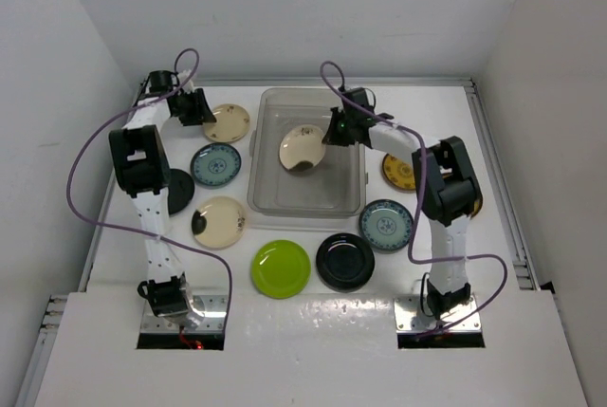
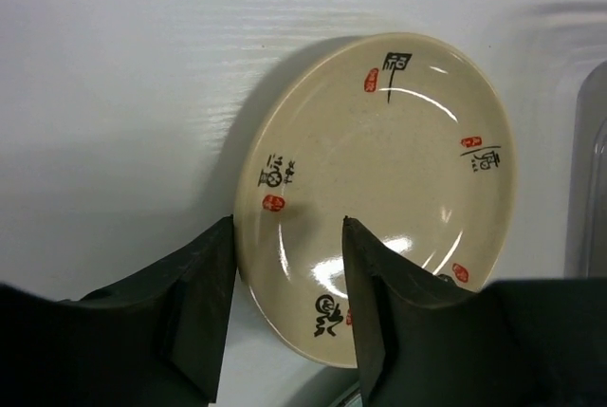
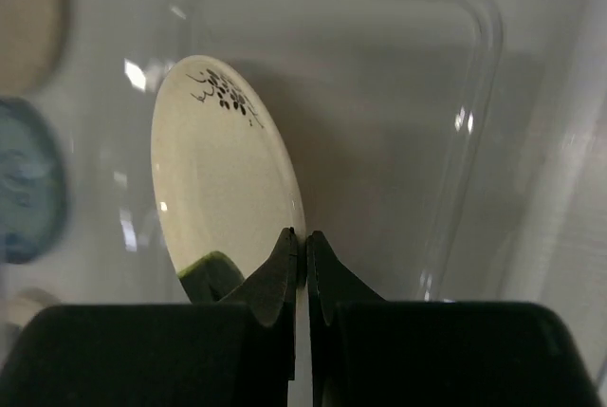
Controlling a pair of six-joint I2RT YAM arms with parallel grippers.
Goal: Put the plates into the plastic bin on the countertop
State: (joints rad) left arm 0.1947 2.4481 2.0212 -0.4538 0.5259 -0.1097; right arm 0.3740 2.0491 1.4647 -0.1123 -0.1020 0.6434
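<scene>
The cream plate [image 3: 223,179] is tilted on edge inside the plastic bin [image 3: 455,65], its rim pinched tight in my right gripper [image 3: 305,246]. My left gripper [image 2: 287,225] is about half open, straddling the rim of a lettered plate [image 2: 379,179] that lies flat on the countertop [image 2: 114,94] just left of the bin. A lime green plate [image 1: 281,268] and a black plate [image 1: 344,261] lie in front of the bin.

Clear glossy plastic bin [image 1: 322,196]; glazed shiny cream plate [image 3: 218,170]; matt white countertop [image 2: 114,94].
</scene>
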